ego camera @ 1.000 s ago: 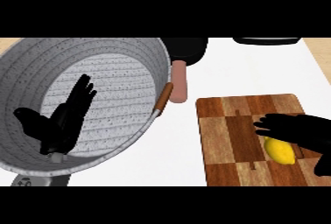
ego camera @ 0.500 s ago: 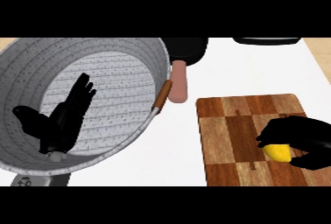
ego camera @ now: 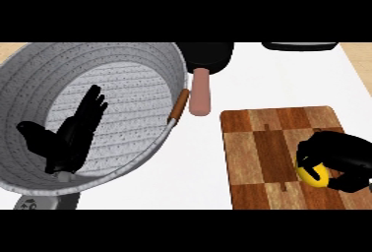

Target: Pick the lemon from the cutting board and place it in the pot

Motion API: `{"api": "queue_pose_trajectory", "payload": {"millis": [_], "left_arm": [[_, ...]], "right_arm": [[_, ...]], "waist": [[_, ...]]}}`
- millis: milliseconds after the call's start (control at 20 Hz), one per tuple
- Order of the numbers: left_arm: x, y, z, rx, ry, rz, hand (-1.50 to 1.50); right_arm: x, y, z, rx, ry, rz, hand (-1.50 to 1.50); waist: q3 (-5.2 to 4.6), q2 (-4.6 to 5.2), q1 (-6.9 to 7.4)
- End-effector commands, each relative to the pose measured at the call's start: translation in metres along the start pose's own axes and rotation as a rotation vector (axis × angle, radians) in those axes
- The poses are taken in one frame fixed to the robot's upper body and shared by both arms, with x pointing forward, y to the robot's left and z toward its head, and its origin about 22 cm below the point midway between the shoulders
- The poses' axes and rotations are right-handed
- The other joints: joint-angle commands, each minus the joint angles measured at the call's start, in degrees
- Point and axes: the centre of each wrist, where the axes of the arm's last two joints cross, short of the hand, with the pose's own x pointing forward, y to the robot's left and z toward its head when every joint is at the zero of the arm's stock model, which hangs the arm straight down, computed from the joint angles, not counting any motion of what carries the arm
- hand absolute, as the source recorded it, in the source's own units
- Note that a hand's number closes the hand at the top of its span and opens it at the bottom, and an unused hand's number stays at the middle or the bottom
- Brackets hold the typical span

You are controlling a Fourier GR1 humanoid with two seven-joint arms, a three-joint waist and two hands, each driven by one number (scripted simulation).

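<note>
White counter (ego camera: pixel 291 74) — one pot (ego camera: pixel 134 74), one cutting board (ego camera: pixel 262 147), one lemon (ego camera: pixel 314 175).

Gap: a bare strip of desk (ego camera: pixel 193 167) runs between pot (ego camera: pixel 149 61) and cutting board (ego camera: pixel 262 147).
Far end: a pinkish handle (ego camera: pixel 200 96) on a black pan (ego camera: pixel 207 56) blocks the strip.
Pot mouth: wide, with the left robot hand (ego camera: pixel 73 135) spread flat in front of it.

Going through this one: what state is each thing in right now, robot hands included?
right robot hand: shut on the lemon.
left robot hand: open, resting, fingers up, over the pot.
lemon: gripped over the cutting board, not in the pot.
pot: holds no lemon.
cutting board: lying flat, right of the pot.
</note>
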Motion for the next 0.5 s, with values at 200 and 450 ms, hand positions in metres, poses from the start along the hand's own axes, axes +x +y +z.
{"api": "queue_pose_trajectory", "payload": {"millis": [200, 450], "left_arm": [[-0.004, 0.0, 0.005, 0.015, 0.008, -0.007, 0.0], [-0.004, 0.001, 0.004, 0.038, 0.007, -0.009, 0.0]], "right_arm": [[-0.013, 0.005, -0.015, -0.123, 0.492, -0.234, 1.5], [-0.03, 0.001, -0.001, -0.305, 0.969, -0.327, 1.5]], "waist": [[-0.17, -0.17, -0.88], [-0.5, -0.74, -3.23]]}}
